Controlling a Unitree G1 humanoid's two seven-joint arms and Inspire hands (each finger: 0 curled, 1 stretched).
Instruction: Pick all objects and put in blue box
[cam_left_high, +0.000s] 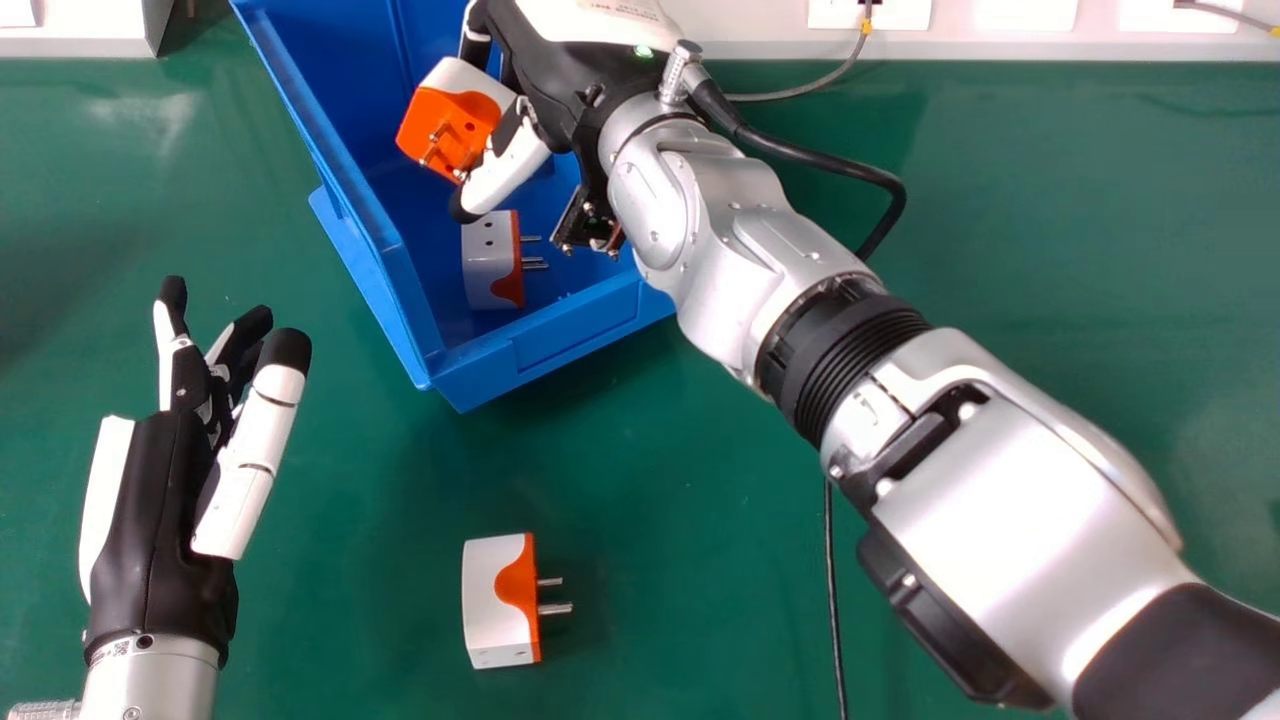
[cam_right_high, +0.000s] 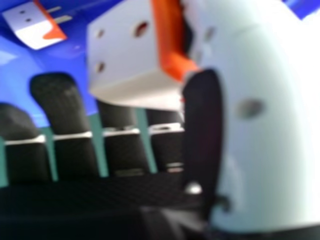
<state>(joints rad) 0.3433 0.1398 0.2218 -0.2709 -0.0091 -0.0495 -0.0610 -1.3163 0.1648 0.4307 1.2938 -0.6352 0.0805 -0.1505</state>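
R hand (cam_left_high: 560, 80): fingers & thumb grip wht/orange plug adapter (cam_left_high: 450, 125), held over blue box (cam_left_high: 560, 345). 2nd adapter (cam_left_high: 490, 265) lies inside box. 3rd adapter (cam_left_high: 500, 605) sits on grn tabletop (cam_left_high: 700, 500), robot's side of box. L hand (cam_left_high: 150, 510): fingers relaxed, open.

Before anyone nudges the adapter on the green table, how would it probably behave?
The adapter would probably slide rather than roll, given its blocky body. Its smooth casing looks hard, so it should stay stiff and might feel slippery. Its jutting pins could catch.
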